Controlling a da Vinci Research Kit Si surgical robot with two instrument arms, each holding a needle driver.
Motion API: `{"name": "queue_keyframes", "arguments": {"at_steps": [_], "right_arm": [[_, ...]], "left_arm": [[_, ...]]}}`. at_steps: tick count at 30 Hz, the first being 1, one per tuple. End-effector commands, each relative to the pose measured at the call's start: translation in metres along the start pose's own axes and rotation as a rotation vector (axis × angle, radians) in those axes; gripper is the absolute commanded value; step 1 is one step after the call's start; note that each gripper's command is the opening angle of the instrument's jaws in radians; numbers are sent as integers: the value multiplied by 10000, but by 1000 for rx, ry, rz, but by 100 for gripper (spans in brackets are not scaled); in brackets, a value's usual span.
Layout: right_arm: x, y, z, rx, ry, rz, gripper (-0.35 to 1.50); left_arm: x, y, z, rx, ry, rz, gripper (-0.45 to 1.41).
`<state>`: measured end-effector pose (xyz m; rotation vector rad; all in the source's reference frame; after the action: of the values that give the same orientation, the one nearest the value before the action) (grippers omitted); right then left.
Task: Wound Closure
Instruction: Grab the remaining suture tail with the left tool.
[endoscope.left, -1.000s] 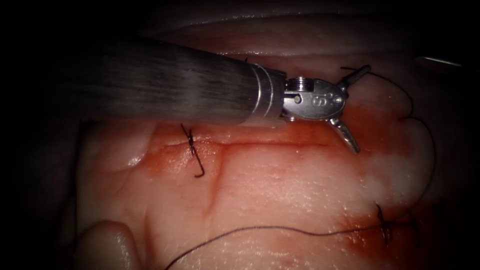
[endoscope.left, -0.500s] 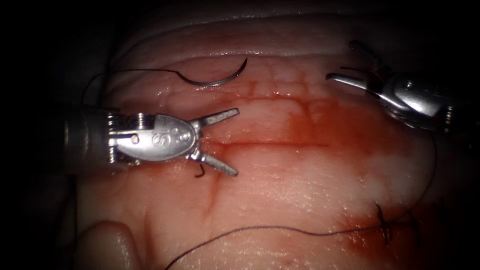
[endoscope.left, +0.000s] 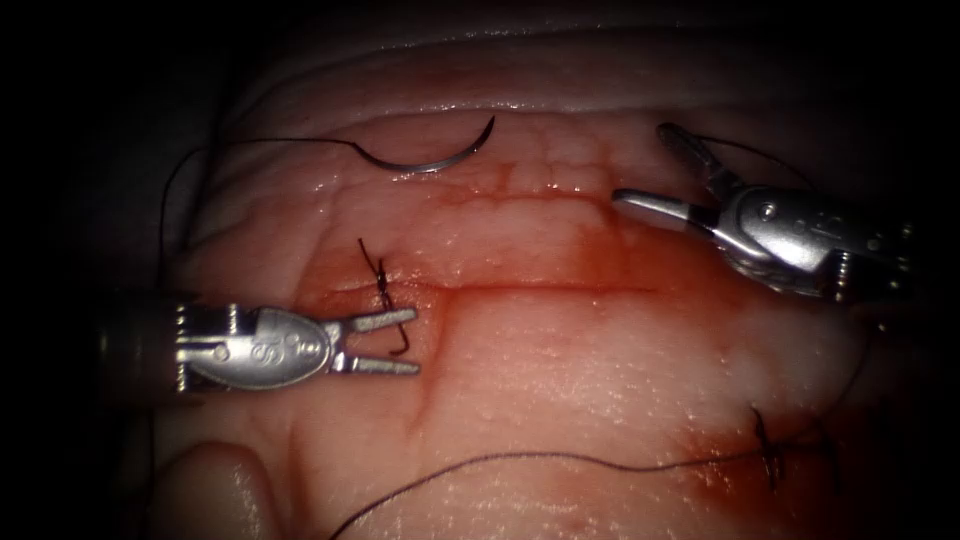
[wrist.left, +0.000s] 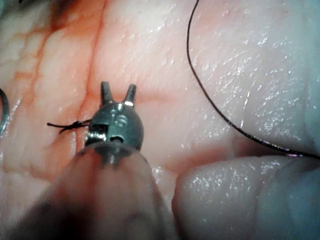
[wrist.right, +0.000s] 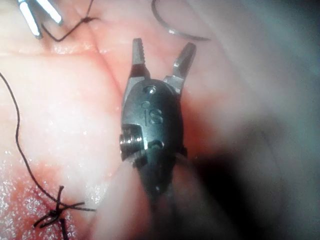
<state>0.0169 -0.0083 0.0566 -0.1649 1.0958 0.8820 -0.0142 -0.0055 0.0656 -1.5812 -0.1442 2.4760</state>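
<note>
The curved needle (endoscope.left: 430, 160) lies free on the tissue (endoscope.left: 600, 360) beyond the cut (endoscope.left: 540, 288), toward the left. No tool holds it, and it is not in the tissue. Its thread (endoscope.left: 250, 140) trails left from its blunt end. My left tool (endoscope.left: 412, 342) sits low on the left with its jaws slightly apart. They straddle the cut tail of a knotted stitch (endoscope.left: 382, 285) without gripping it. My right tool (endoscope.left: 645, 165) hovers at the upper right with its jaws open and nothing in them. The wrist views show the same: left tool (wrist.left: 117, 92), right tool (wrist.right: 160, 52), needle (wrist.right: 175, 30).
A second knotted stitch (endoscope.left: 770, 455) sits at the lower right. A long strand of thread (endoscope.left: 520, 458) runs from it across the near tissue. Red fluid (endoscope.left: 660, 260) stains the tissue around the cut. A pale fold of tissue (endoscope.left: 215, 490) bulges at the lower left.
My left tool has drawn back to the lower left and its jaws have narrowed from wide open. The right tool has come in from the right, moving left and slightly down.
</note>
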Motion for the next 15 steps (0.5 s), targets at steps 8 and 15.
{"name": "queue_keyframes", "arguments": {"at_steps": [8,15], "right_arm": [[-8,-9,8,3,-3,-3,108],[-10,-13,10,3,-6,-5,108]], "left_arm": [[-21,-8,7,-2,3,-27,-13],[-20,-4,1,-24,18,-31,-45]]}}
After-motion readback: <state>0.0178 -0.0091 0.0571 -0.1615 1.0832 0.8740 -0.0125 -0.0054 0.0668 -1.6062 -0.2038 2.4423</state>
